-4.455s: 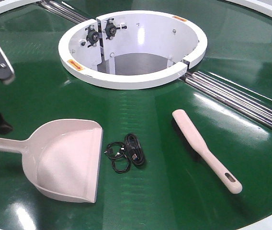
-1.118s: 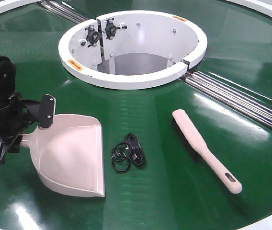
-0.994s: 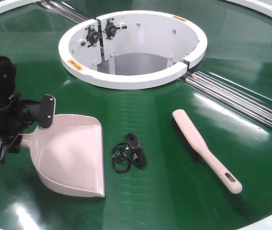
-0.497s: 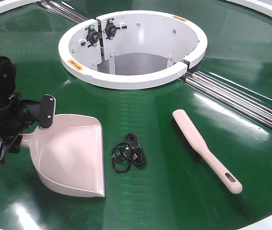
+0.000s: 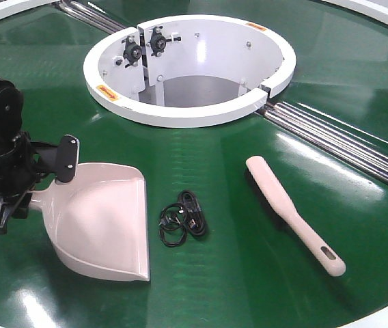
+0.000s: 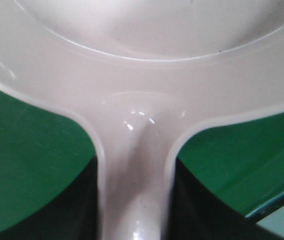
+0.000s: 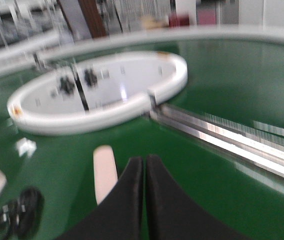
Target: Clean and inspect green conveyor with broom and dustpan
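The dustpan (image 5: pixel 102 219) lies on the green conveyor (image 5: pixel 248 294) at the left, mouth toward the right. My left gripper (image 5: pixel 30 193) is shut on its handle; in the left wrist view the dark fingers (image 6: pixel 84 210) flank the handle of the dustpan (image 6: pixel 134 165). The broom (image 5: pixel 286 208) lies free on the belt at the right, slotted end toward the front. My right gripper (image 7: pixel 144 162) is shut and empty, above the belt beside the broom (image 7: pixel 104 172). It is out of the front view.
A coiled black cable (image 5: pixel 184 219) lies between dustpan and broom, also in the right wrist view (image 7: pixel 17 210). The white central hub (image 5: pixel 187 113) stands behind. Steel roller seams (image 5: pixel 344 143) run to the right. The white rim (image 5: pixel 385 314) edges the front right.
Since 4.5 s ago my left gripper came down onto the dustpan handle and the pan shifted slightly right and turned. Over the last second nothing has visibly moved.
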